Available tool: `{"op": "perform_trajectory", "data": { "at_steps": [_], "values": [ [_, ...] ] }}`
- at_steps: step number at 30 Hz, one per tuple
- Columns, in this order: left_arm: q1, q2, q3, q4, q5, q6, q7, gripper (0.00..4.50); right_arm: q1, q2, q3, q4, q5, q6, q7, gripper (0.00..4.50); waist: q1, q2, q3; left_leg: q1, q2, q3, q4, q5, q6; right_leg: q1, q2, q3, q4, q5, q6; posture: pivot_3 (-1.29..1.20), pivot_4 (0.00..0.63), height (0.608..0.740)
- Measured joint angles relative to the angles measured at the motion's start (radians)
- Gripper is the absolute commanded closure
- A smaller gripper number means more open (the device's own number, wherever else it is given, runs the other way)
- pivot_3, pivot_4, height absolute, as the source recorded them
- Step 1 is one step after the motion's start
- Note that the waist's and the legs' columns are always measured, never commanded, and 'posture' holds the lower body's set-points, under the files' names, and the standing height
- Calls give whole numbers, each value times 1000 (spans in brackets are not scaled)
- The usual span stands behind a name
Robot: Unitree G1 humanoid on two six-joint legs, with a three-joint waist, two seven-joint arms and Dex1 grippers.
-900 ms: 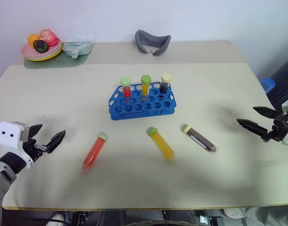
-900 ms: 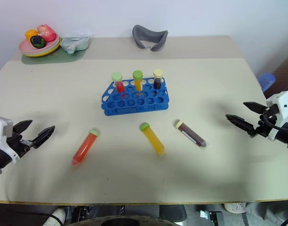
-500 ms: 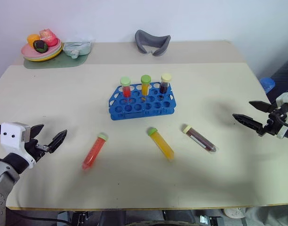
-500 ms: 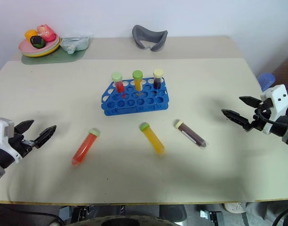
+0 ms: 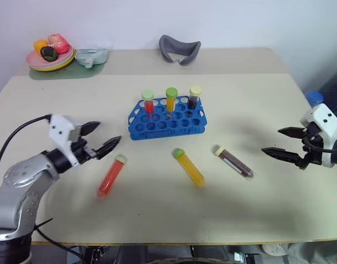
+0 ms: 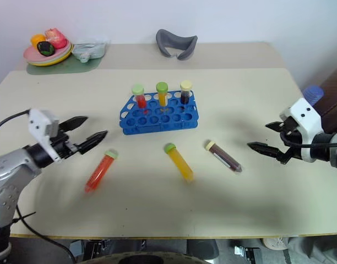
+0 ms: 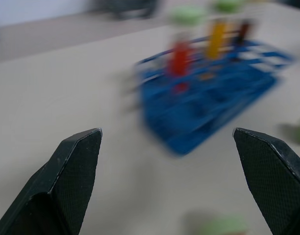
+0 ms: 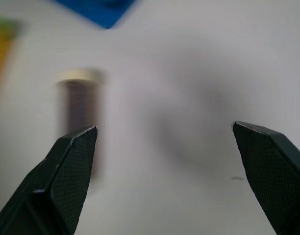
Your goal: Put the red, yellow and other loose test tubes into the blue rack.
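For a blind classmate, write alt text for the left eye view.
Three capped tubes, red, yellow and dark, lie loose on a table in front of a blue rack holding three upright tubes. An open left pincer and open right pincer flank them, empty.

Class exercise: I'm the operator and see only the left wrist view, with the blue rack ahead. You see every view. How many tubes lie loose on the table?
Observer: Three: a red tube, a yellow tube and a dark tube, all lying in front of the blue rack.
Operator: Which is nearest my gripper?
Observer: The red tube; the left gripper hovers open just beside its green cap.
Operator: And the other arm?
Observer: The right gripper is open, pointing toward the dark tube but apart from it.
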Motion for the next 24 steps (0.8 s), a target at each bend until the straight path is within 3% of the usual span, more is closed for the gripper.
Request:
{"op": "perform_trajectory", "data": {
  "at_steps": [3, 6, 10, 15, 24],
  "values": [
    [-19, 33, -104, -3, 2, -17, -97, 121, 1, -21, -13, -109, 81, 149, -18, 0, -2, 0, 0, 0, 0, 0, 0, 0, 0, 0, 0, 0, 0, 0, 0, 0, 150, 740],
    [-31, 44, -173, -8, 1, -36, -176, 121, -88, -14, 33, -198, 166, 322, -93, 0, 0, 0, 0, 0, 0, 0, 1, 0, 0, 0, 0, 0, 1, 0, 0, 0, 150, 740],
    [-26, 48, -240, -39, 7, -78, -251, 121, -278, 152, 168, -258, 207, 571, -281, 0, 1, -2, 0, -1, 0, 0, 1, 0, 0, -1, 0, 0, 0, 0, 0, 0, 150, 740],
    [-5, 41, -296, -56, 42, -114, -267, 121, -338, 246, 276, -235, 236, 609, -496, 0, 4, -1, 0, -3, 0, 0, 1, 0, 0, -3, 0, 0, 0, 0, 0, 0, 150, 740],
    [57, 41, -322, -87, 69, -157, -267, 121, -346, 251, 373, -183, 324, 609, -726, 0, 1, -1, 0, -3, 0, 0, 1, 0, 1, -3, 0, 0, 1, 0, 0, 0, 150, 740]
  ]
}}
